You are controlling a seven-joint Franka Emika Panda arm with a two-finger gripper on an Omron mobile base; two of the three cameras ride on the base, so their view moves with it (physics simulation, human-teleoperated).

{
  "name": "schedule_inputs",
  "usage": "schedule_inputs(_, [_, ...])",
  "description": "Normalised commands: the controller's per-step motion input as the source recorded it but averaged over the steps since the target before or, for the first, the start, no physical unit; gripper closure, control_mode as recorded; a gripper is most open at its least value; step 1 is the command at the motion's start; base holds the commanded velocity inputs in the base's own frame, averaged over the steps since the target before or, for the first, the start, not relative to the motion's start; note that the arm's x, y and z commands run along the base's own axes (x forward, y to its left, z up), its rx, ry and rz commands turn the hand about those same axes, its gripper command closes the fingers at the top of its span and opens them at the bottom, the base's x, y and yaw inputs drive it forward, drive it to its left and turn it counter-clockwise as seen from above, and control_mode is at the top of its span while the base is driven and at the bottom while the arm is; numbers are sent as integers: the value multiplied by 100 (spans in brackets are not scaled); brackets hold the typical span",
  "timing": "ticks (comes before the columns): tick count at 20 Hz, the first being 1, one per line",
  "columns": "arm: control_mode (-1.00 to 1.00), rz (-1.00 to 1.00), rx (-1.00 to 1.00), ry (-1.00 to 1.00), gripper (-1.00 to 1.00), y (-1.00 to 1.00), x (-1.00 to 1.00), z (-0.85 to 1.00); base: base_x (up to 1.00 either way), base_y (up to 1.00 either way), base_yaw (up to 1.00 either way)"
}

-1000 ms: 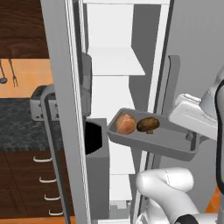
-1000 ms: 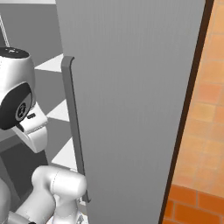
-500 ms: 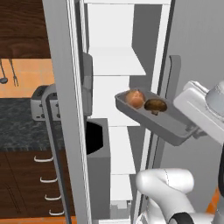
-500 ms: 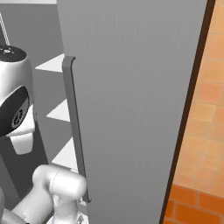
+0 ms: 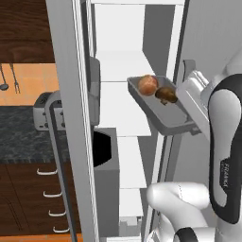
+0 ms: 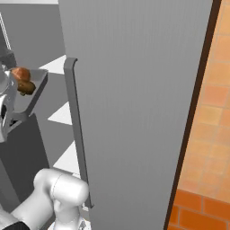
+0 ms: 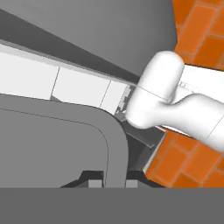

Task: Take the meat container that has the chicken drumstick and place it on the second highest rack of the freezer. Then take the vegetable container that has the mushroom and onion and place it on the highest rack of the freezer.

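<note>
Freezer (image 5: pixel 118 71) stands open, a narrow white interior column crossed by white shelves; its tall grey door (image 6: pixel 139 108) with a long vertical handle takes up most of the right base view. Orange brick wall (image 6: pixel 211 134) beyond the door edge. To the left, dark wood cabinets (image 5: pixel 23 28) above a dark desk (image 5: pixel 19 137) carrying a grey toaster (image 5: pixel 47 111).

White arm (image 5: pixel 227 142) rises at right, reaching toward the freezer column. Vegetable container (image 5: pixel 163 111), a grey tray, is held up in front of the shelves, tilted, its far end near an upper shelf. Jaws are clamped on the near rim of the tray; the hand view shows the rim (image 7: pixel 114 153) running between the two tips.

Inside the tray, at the far end: onion (image 5: pixel 148 85), pinkish-tan, touching mushroom (image 5: pixel 166 94), dark brown, just beside it.
</note>
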Motion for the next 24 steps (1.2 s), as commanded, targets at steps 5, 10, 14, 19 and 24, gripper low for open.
schedule_inputs(5, [-100,-1,0,0,100,8,71,38,0,0,0])
schedule_inputs(10, [-100,-10,0,0,100,16,71,5,0,0,0])
schedule_inputs(14, [-100,-18,0,-14,100,2,62,0,0,0,0])
schedule_inputs(19, [-100,-9,0,-20,100,7,54,0,0,0,0])
schedule_inputs(24, [-100,-1,0,-2,100,1,61,0,0,0,0])
